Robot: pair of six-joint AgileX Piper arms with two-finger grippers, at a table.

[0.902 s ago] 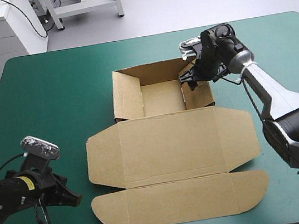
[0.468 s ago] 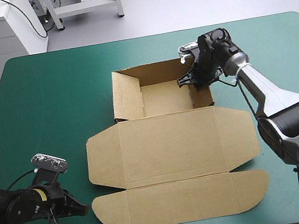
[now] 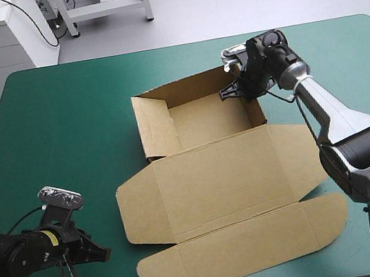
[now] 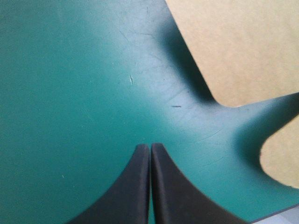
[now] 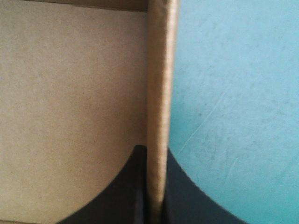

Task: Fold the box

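The brown box [image 3: 219, 182] lies mid-table as an open tray at the far side, its lid and front flap flat toward the near edge, and the whole sheet sits a little askew. My right gripper [image 3: 239, 92] reaches in at the middle of the tray's right wall [image 3: 259, 110]. In the right wrist view the fingers [image 5: 154, 151] are shut on that wall's board edge [image 5: 160, 93]. My left gripper [image 3: 102, 253] rests low over the cover near the front left corner, left of the lid. It [image 4: 150, 147] is shut and holds nothing, with the box's rounded flaps [image 4: 243, 46] ahead of it.
The teal-green cover [image 3: 65, 128] spreads wide to the left of the box. The front flap [image 3: 244, 255] ends close to the table's near edge. The tray's left wall [image 3: 152, 126] and back wall [image 3: 184, 86] stand upright.
The right gripper's fingers have shut on the tray's right wall. The whole box has turned anticlockwise, its right side swinging away. The left gripper shifted slightly toward the near edge.
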